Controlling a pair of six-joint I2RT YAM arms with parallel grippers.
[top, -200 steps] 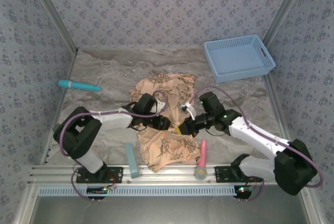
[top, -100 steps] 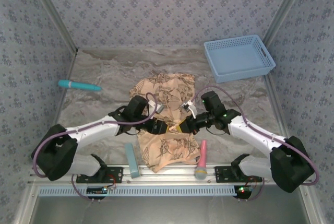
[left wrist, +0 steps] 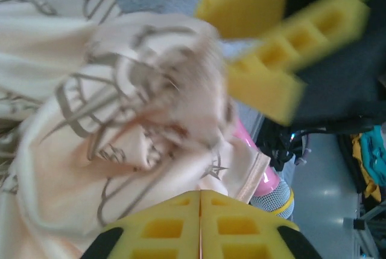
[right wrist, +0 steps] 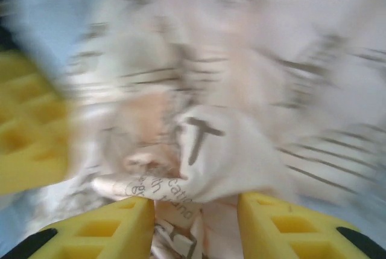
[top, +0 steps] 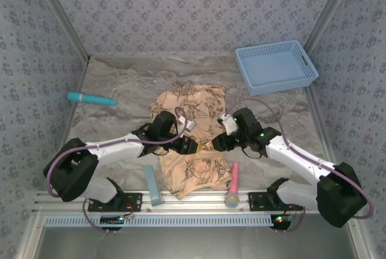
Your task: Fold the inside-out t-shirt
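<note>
The left gripper (left wrist: 200,197) has its jaws closed, the right gripper (right wrist: 196,203) stands part-open around bunched cloth, both midway along the inside-out t-shirt (top: 190,102), which lies near-to-far.

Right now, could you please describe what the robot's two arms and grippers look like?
Both the left arm and right arm have white links between black joints, each with a looping purple cable. The right arm shows a small green light. The left gripper and right gripper have yellow fingers with rectangular cells.
</note>
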